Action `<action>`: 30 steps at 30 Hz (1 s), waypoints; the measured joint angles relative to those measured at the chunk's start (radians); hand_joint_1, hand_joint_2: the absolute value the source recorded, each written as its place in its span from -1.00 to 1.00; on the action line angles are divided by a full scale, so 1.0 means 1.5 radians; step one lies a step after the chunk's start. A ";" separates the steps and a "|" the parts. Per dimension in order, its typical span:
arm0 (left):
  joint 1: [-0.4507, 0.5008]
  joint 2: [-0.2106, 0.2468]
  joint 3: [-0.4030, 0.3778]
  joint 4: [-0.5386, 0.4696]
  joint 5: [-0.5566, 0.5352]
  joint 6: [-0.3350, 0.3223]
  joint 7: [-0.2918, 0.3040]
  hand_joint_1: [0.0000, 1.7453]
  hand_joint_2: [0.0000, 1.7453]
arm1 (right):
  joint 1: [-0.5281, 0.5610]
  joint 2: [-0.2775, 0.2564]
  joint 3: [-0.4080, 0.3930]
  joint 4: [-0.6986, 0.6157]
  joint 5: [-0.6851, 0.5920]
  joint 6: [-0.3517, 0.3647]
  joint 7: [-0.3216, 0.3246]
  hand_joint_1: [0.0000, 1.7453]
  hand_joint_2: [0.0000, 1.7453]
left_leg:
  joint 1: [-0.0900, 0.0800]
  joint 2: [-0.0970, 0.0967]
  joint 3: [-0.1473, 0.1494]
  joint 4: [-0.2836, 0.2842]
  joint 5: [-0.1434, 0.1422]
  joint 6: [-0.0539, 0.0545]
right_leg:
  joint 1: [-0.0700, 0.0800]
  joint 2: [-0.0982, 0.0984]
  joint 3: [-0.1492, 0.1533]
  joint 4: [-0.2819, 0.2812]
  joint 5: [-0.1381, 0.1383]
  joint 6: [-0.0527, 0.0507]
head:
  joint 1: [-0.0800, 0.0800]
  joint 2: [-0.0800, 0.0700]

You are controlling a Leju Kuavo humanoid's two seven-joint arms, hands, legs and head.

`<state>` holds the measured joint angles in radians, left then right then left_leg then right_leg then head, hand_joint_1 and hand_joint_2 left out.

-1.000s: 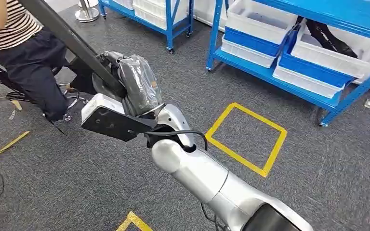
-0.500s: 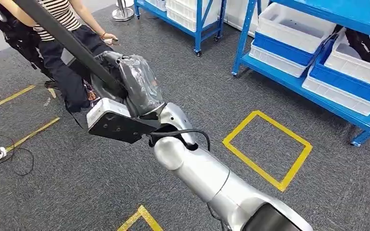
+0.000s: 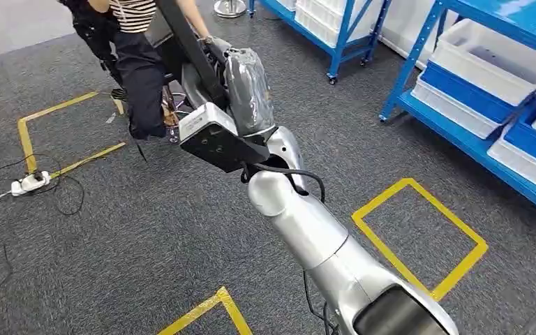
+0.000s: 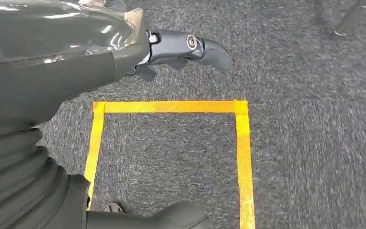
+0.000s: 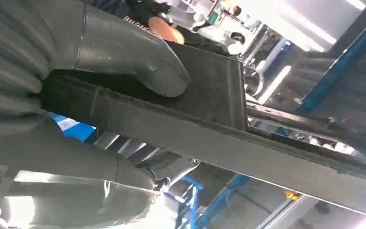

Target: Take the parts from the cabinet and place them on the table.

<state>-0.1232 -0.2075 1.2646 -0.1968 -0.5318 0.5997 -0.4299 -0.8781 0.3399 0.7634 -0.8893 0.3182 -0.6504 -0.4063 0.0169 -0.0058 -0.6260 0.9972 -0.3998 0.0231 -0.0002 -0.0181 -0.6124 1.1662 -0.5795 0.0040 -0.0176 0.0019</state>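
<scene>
I see the part [image 3: 194,52], a long flat black strip, gripped in my right hand [image 3: 241,84] at the top centre of the head frame. It slants up and leftward out of the frame, raised off the grey carpet.

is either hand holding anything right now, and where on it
The right hand grips a long black part, thumb on its flat face, at its near end. The left hand holds nothing.
</scene>
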 joint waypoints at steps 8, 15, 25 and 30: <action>0.000 -0.002 -0.002 0.000 -0.012 0.005 0.017 -1.00 1.00 | 0.029 -0.005 -0.063 0.018 0.073 -0.011 0.016 1.00 1.00 | -0.010 -0.074 -0.003 0.003 0.004 0.000 | 0.005 0.059 0.033 -0.109 0.071 -0.004 | 0.000 0.000; 0.003 -0.001 -0.011 0.000 -0.018 0.004 0.027 -1.00 1.00 | 0.101 -0.008 -0.123 -0.042 0.173 0.017 0.063 1.00 1.00 | -0.007 -0.010 -0.052 0.091 -0.051 -0.022 | -0.001 0.012 0.044 -0.122 0.080 -0.017 | -0.004 0.000; 0.000 0.002 -0.012 0.000 -0.022 0.006 0.046 -1.00 1.00 | 0.167 -0.010 -0.173 -0.104 0.216 0.052 0.078 1.00 1.00 | 0.000 0.047 -0.001 0.006 -0.006 -0.023 | 0.009 -0.055 0.051 -0.118 0.064 -0.002 | 0.002 0.000; -0.001 -0.001 -0.015 0.000 -0.034 0.039 0.083 -1.00 1.00 | 0.188 -0.008 -0.187 -0.117 0.238 0.070 0.076 1.00 1.00 | 0.000 0.009 -0.001 0.000 0.002 0.003 | 0.000 -0.001 0.011 -0.025 0.011 0.001 | 0.003 0.000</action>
<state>-0.1242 -0.2083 1.2425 -0.1968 -0.5829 0.6581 -0.3052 -0.5958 0.3285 0.4822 -1.0654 0.6752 -0.5448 -0.2918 0.0168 0.0075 -0.6279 0.9979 -0.3973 0.0279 -0.0003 -0.0203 -0.5952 1.1281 -0.5630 0.0052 -0.0126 0.0019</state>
